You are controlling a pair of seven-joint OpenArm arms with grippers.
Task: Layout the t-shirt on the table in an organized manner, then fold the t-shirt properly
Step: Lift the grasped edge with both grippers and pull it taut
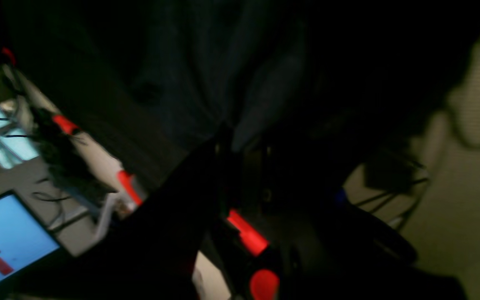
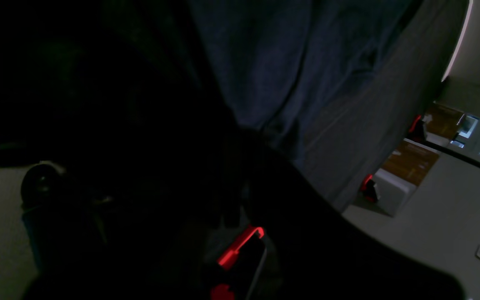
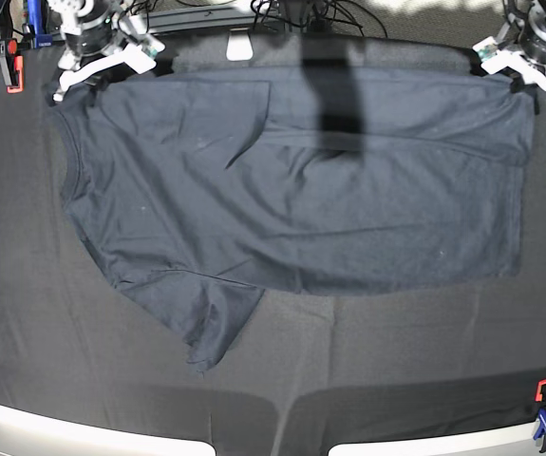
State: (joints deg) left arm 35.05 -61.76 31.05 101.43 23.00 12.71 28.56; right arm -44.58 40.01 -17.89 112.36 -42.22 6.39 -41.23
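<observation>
Lying flat on the black desk (image 3: pixel 367 380), the dark t-shirt (image 3: pixel 291 199) is pinched at its far corners by the clenched left end effector (image 3: pixel 512 68) and right end effector (image 3: pixel 73 84).

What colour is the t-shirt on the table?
Dark navy-charcoal, plain; the t-shirt shows best in the base view.

A pale floor (image 2: pixel 440 225) lies beyond the surface's edge, with bright windows (image 1: pixel 2 141) and a lit blue screen (image 1: pixel 6 233) past one corner. Cables (image 3: pixel 291 13) cluster behind the far edge.
</observation>
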